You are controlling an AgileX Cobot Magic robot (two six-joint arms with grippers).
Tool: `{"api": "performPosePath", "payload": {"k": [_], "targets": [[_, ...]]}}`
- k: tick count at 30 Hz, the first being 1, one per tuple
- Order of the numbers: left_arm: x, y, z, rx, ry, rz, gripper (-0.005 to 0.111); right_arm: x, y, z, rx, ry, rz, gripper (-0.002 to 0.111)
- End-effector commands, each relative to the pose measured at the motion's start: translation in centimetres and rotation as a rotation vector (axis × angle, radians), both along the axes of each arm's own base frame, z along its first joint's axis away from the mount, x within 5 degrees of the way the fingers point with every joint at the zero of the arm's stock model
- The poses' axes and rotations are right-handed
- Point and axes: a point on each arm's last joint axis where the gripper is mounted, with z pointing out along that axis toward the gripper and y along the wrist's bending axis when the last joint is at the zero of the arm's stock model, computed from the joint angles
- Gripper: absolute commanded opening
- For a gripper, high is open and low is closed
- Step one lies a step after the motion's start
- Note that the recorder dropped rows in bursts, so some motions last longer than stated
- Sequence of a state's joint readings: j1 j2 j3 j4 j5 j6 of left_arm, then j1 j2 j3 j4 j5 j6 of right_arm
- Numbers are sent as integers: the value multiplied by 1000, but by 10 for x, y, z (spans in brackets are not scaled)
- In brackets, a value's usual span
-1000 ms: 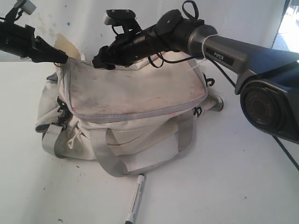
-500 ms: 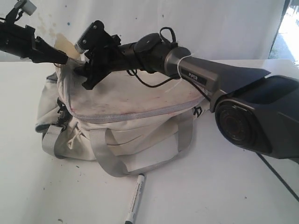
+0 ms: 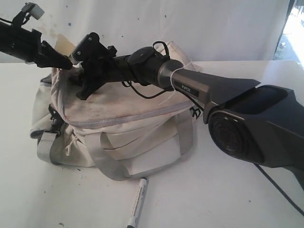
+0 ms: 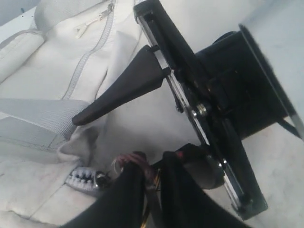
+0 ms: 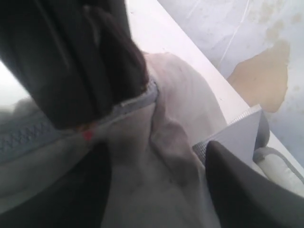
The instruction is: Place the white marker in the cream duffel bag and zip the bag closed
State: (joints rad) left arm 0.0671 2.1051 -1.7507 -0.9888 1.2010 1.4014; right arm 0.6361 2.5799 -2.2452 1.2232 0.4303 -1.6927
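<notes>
The cream duffel bag (image 3: pixel 128 107) lies left of centre on the white table, its grey zipper (image 3: pixel 128 118) running along the top flap. In front of the bag, the white marker (image 3: pixel 138 199) lies on the table, apart from both grippers. At the bag's far left end my left gripper (image 3: pixel 65 63) (image 4: pixel 154 164) is shut on the zipper pull, next to the zipper's slider (image 4: pixel 95 179). My right gripper (image 3: pixel 77 85) (image 5: pixel 156 190) reaches across the bag to that same end. It stands open, with cream fabric between its fingers (image 5: pixel 247 190).
The bag's grey handles (image 3: pixel 109 164) hang down its front toward the marker. The right arm's long body (image 3: pixel 213 92) stretches across the bag's top. A stained white wall (image 3: pixel 213 23) stands close behind. Bare table lies to the right and front.
The right arm has swung left across the bag, bringing its open gripper to the left end beside the left gripper. The bag's left end has shifted slightly left.
</notes>
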Motion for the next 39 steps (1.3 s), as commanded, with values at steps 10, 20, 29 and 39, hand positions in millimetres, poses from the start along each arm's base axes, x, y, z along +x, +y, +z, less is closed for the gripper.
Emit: {"api": "performPosePath", "payload": {"k": [10, 20, 29, 39], "targets": [[-7, -4, 4, 81, 49, -12, 0, 5, 0, -6, 10, 9, -95, 0], [-7, -4, 4, 32, 214, 129, 0, 19, -22, 6, 131, 214, -227, 0], [-7, 13, 8, -82, 539, 453, 0, 26, -44, 6, 234, 522, -248, 0], [-13, 31, 9, -17, 677, 666, 0, 33, -56, 11, 272, 578, -263, 0]]}}
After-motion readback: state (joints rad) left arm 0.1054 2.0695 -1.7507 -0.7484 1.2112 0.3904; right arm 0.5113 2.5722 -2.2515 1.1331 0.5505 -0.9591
